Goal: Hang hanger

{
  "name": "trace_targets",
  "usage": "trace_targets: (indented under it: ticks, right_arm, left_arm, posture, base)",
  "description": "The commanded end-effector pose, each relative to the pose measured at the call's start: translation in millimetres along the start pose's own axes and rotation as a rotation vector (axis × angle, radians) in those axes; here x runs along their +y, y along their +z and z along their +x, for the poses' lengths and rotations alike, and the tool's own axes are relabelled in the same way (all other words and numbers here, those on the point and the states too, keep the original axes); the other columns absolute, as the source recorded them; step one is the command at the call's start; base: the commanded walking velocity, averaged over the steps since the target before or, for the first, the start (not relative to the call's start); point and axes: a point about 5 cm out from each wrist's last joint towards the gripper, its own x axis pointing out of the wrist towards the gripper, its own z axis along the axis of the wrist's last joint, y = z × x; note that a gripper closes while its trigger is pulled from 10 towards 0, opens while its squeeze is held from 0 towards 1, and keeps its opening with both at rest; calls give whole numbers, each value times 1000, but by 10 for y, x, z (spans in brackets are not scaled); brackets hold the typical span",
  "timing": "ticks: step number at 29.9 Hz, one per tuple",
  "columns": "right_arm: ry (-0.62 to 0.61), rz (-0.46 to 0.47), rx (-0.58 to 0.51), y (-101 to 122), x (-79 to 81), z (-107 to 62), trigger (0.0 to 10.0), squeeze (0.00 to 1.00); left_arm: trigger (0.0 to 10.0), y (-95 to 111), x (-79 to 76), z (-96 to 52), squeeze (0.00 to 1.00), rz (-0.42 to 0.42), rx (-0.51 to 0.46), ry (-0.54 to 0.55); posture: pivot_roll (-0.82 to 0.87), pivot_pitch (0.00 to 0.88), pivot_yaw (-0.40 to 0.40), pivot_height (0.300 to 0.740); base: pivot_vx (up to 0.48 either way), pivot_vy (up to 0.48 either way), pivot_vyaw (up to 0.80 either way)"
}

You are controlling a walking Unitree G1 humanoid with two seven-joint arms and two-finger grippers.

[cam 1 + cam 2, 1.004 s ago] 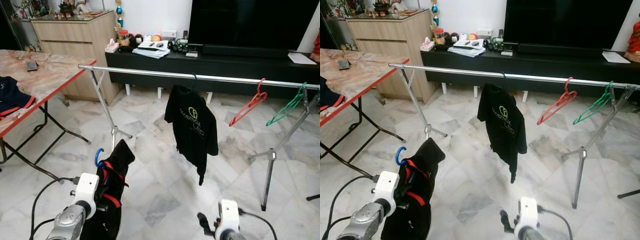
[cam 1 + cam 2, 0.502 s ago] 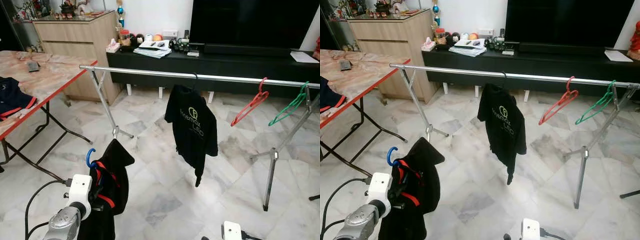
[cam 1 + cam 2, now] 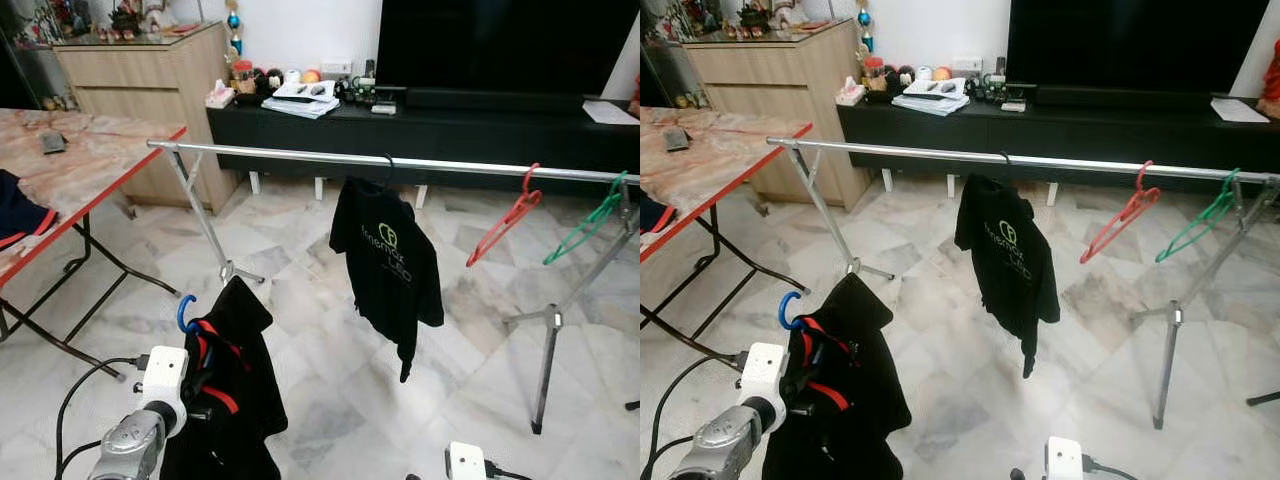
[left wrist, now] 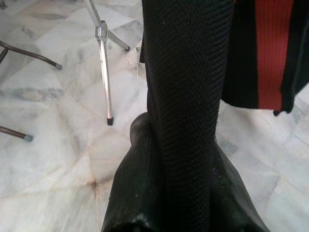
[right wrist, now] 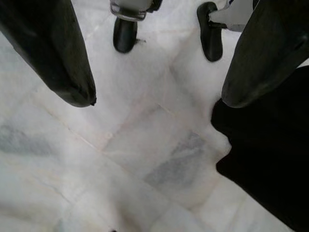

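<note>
The right arm (image 3: 466,463) has dropped toward the frame's lower edge, its gripper now mostly out of the head views. The black-and-red garment (image 3: 232,390) on the blue-hooked hanger (image 3: 184,311) hangs slightly further right.

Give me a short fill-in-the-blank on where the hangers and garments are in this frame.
1. The left gripper holds a black garment on a hanger with a ____ hook.
2. On the rail, the black T-shirt hangs to the ____ of the red hanger.
3. The hanger nearest the rail's right end is ____.

Answers: blue; left; green
</note>
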Motion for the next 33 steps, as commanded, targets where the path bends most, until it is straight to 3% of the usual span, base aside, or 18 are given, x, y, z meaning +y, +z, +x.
trace_targets:
  ticks: [1, 33]
  right_arm:
    - [7, -18, -7, 35, 5, 4, 10000, 0]
    - [45, -57, -6, 68, 70, 15, 10000, 0]
  left_arm:
    - [10000, 147, 13, 49, 0, 2, -48, 3]
    - [10000, 290, 13, 130, 0, 42, -40, -2]
  posture:
    - [-35, 0, 50, 740]
    - [-18, 0, 59, 740]
  base:
    - [349, 0, 0]
    - [350, 0, 0]
